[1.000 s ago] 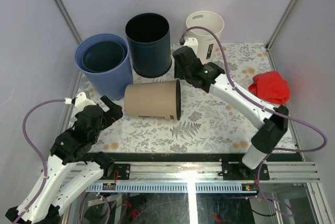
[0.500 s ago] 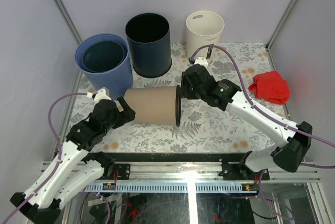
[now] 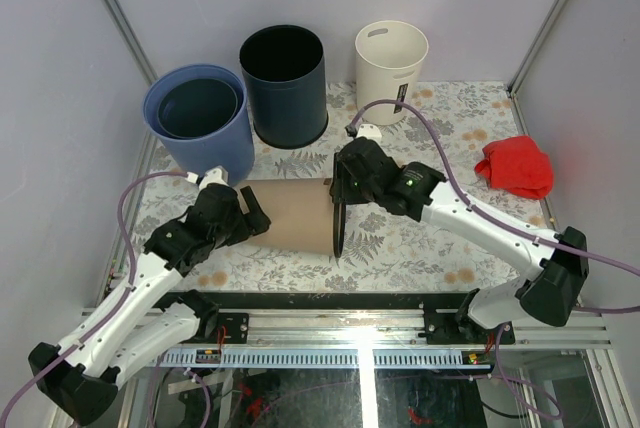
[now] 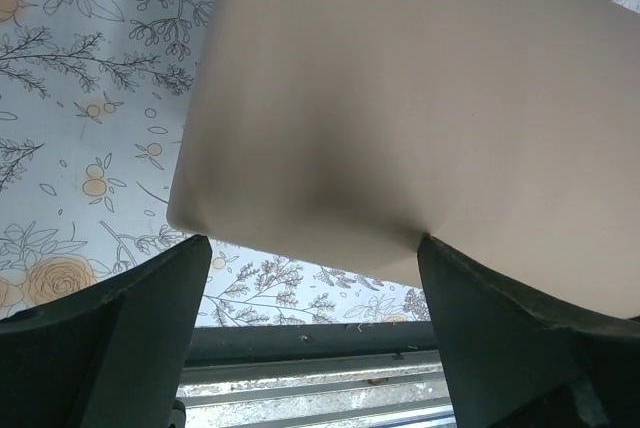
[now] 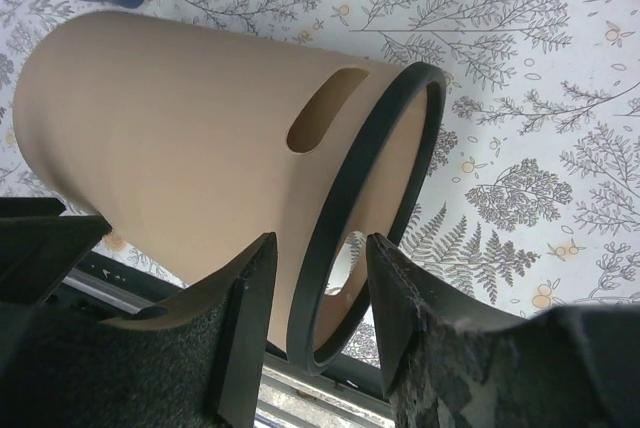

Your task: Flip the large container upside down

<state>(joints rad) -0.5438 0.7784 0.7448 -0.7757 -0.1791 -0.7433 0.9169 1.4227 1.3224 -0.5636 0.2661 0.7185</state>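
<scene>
The large tan container (image 3: 290, 216) lies on its side on the floral table, its black rim (image 3: 337, 218) facing right and its closed base facing left. My left gripper (image 3: 245, 216) is open at the base end, and in the left wrist view its fingers (image 4: 150, 328) stand wide apart against the outside of the tan wall (image 4: 400, 98). My right gripper (image 3: 345, 183) is open over the mouth. In the right wrist view (image 5: 320, 248) its two fingers straddle the black rim (image 5: 370, 188), one outside the tan wall (image 5: 180, 118) and one inside the mouth, with gaps showing.
Upright at the back stand nested blue buckets (image 3: 200, 118), a dark navy bin (image 3: 285, 83) and a cream bin (image 3: 392, 56). A red cloth (image 3: 517, 166) lies at the right. A metal rail (image 3: 360, 328) runs along the near edge.
Both arms closed in on the tan container: the left gripper reached its base, and the right gripper came down from the back onto the rim. The container shifted slightly toward the front.
</scene>
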